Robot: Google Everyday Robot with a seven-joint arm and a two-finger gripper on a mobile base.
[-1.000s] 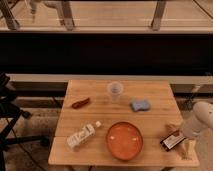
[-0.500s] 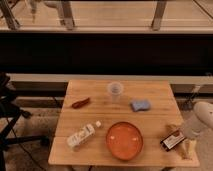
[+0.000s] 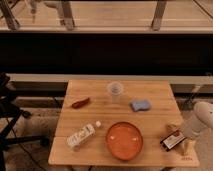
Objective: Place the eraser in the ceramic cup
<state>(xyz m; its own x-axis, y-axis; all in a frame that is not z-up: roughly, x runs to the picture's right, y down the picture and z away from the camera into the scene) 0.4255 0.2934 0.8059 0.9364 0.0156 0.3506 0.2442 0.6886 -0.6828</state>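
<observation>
A pale cup [image 3: 115, 89] stands upright at the back middle of the wooden table [image 3: 100, 107]. A blue soft-looking block [image 3: 140, 105], which may be the eraser, lies to the right of the cup, apart from it. The white bottle's cap points toward the table's middle. My white arm [image 3: 201, 119] reaches in from the right. My gripper [image 3: 179, 141] is low over the table's front right corner, far from the cup and the block. A small dark and red object [image 3: 171, 141] sits right at it.
A round orange plate [image 3: 124, 140] lies at the front middle. A white bottle [image 3: 81, 136] lies on its side at the front left. A red chili-shaped item [image 3: 80, 103] lies at the left. A dark chair [image 3: 9, 107] stands left of the table.
</observation>
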